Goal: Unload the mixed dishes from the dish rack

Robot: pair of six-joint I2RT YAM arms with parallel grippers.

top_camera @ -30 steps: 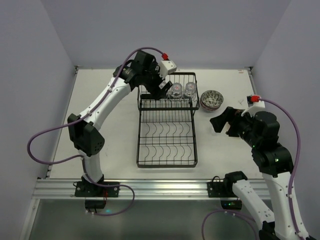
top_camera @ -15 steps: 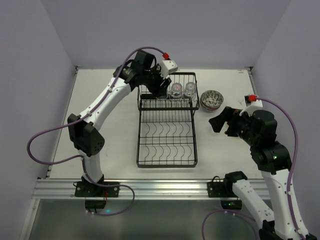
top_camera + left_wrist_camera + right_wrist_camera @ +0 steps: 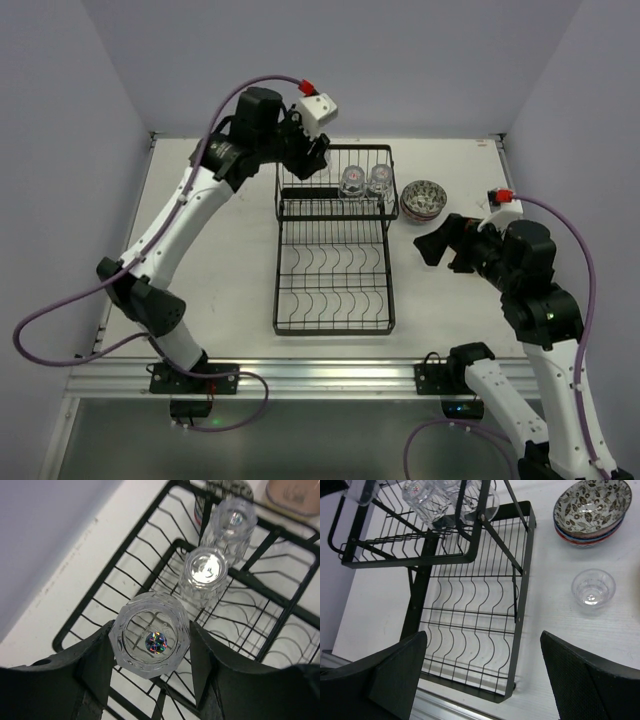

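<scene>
1. The right gripper, at centre right of the top view, has its jaws spread wide and holds nothing. A loose glass cup stands on the table below it.
2. The dish rack fills the centre.
3. Stacked bowls sit just right of the rack's raised shelf.
4. Two glass cups stand side by side on that shelf.
5. At upper centre, the left gripper clamps a held glass cup above the rack's upper-left corner.

A tan thing in the top right corner of the left wrist view is blurred and cut off by the edge; what it is cannot be told. From above, the left end effector hides its glass cup. The lower stacked bowls show only rims.
</scene>
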